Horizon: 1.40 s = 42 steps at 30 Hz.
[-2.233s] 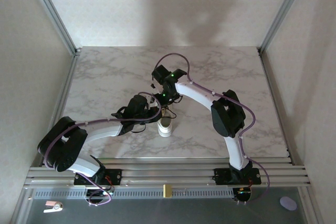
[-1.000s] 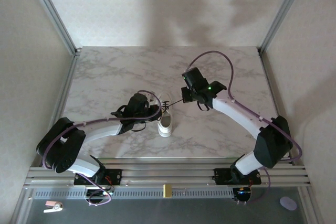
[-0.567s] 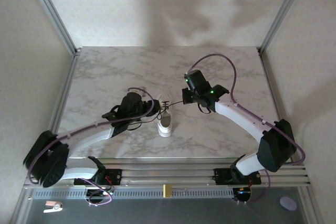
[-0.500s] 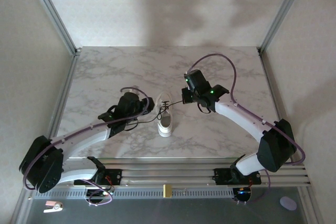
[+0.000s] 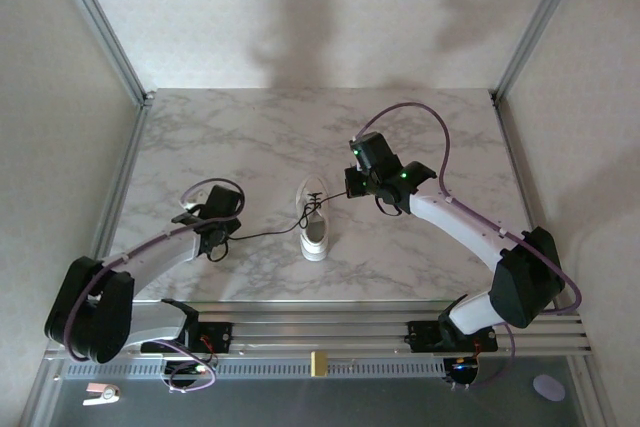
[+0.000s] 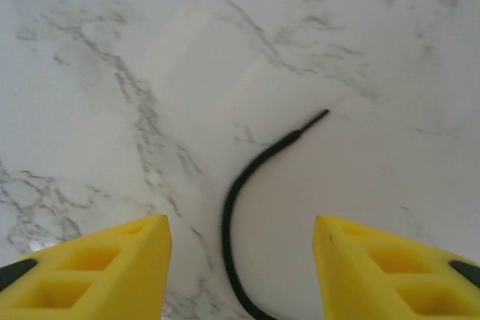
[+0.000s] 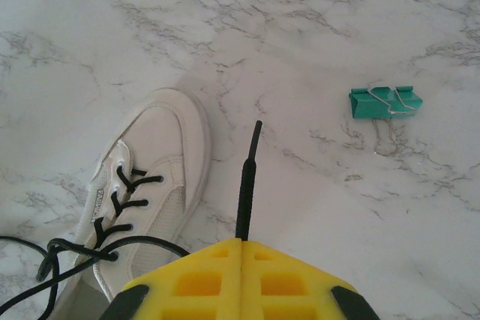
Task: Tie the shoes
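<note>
Marble tabletop (image 5: 220, 137), white sneaker (image 5: 314, 222) at centre. My right gripper (image 7: 241, 243) clamps one lace (image 7: 246, 177), seemingly to pull it taut; my left gripper (image 6: 238, 245) hangs spread over the other lace (image 6: 225, 222), lying loose beneath.

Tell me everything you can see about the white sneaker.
The sneaker is small, white and low-top with a white sole, standing upright on the marble table between the two arms. Its thin black laces run through the eyelets, with no bow showing. One lace end is pinched in the shut right tool; the other lace end lies loose on the table between the fingers of the open left tool.
</note>
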{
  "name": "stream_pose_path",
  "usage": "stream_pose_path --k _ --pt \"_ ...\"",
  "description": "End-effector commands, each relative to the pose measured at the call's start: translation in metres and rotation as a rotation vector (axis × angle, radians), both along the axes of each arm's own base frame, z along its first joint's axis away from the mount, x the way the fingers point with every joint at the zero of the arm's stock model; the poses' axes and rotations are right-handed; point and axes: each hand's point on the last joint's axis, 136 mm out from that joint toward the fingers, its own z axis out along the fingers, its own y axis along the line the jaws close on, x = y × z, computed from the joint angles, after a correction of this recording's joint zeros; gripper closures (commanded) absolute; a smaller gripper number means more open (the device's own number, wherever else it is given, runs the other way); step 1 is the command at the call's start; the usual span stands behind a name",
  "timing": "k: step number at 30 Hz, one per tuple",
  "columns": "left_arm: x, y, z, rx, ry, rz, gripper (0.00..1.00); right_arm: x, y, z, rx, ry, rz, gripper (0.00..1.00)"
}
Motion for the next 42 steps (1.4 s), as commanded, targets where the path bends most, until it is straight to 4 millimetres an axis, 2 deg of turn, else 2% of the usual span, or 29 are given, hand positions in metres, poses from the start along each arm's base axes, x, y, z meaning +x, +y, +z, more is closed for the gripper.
stream_pose_path --k 1,12,16,18,22,25,28,30,33,38,42 --pt "-0.003 0.0 -0.013 -0.007 0.065 -0.023 0.53 -0.002 -0.001 -0.002 0.015 0.006 0.005 1.0" --pt "-0.005 -0.003 -0.037 -0.01 0.134 -0.059 0.66 -0.003 0.0 -0.005 0.007 0.016 0.007 1.0" --pt "-0.001 -0.006 -0.044 -0.029 0.138 -0.075 0.82 -0.002 0.0 -0.004 0.008 0.014 0.008 1.0" --pt "0.005 -0.013 -0.045 -0.049 0.12 -0.101 0.99 -0.002 0.001 -0.005 0.012 0.013 0.013 1.0" --pt "0.025 -0.023 -0.038 -0.076 0.08 -0.124 1.0 -0.002 0.005 -0.001 0.032 0.004 0.028 1.0" --pt "0.042 -0.018 -0.011 -0.049 0.004 -0.092 1.0 -0.001 0.002 0.014 0.055 -0.046 0.016 1.0" --pt "0.054 -0.004 0.033 0.011 -0.105 -0.031 1.0 0.0 -0.012 0.031 0.057 -0.123 -0.034 1.0" --pt "0.058 0.008 0.063 0.051 -0.172 0.01 1.0 0.001 -0.024 0.039 0.04 -0.163 -0.074 1.0" --pt "0.058 0.024 0.094 0.101 -0.231 0.066 1.0 0.002 -0.042 0.044 -0.01 -0.205 -0.139 1.0" --pt "0.053 0.047 0.128 0.141 -0.292 0.134 1.0 0.003 -0.073 0.047 -0.107 -0.241 -0.242 1.0" --pt "0.053 0.063 0.145 0.16 -0.309 0.17 1.0 0.002 -0.091 0.047 -0.152 -0.245 -0.284 1.0"
